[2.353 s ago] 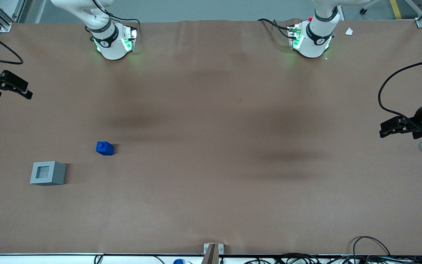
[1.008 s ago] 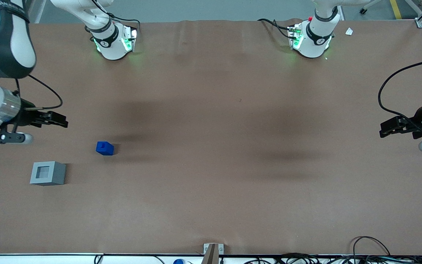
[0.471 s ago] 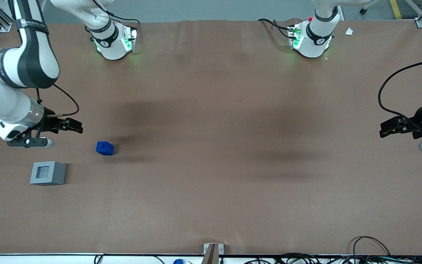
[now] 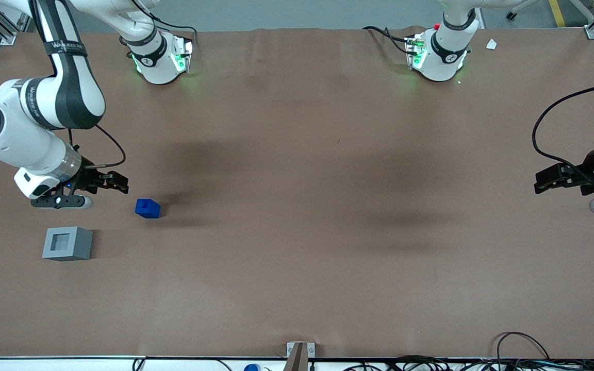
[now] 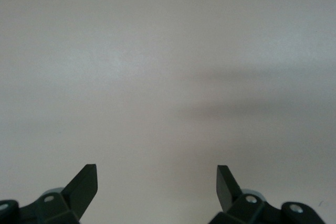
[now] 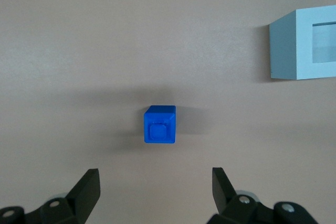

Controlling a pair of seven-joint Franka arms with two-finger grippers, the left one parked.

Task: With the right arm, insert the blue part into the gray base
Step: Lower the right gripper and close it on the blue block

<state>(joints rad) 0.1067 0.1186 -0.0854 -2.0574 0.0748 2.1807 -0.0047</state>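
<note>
My right arm [image 4: 39, 129] has come a long way in from the left edge of the front view. A little while ago only its black tip showed at that edge. Now the gripper [image 4: 116, 183] sits at the middle left of the frame, near the blue part [image 4: 147, 208] but not touching it. The blue part and the gray base [image 4: 67, 243] have not moved at all.

The fingers are wide apart and hold nothing. In the wrist view I see both fingertips [image 6: 86, 184] with brown table between them, and the blue part [image 6: 159, 125] lies ahead of that gap, lined up with its middle. Its little stud faces up. The gray base [image 6: 304, 43] shows too, well apart from the blue part, with its square hole facing up.

So I think the reach is nearly done, and nothing has been picked up yet. Next I would go a bit farther over the blue part, come down and close on it. If I come down crooked, I could push it away.
</note>
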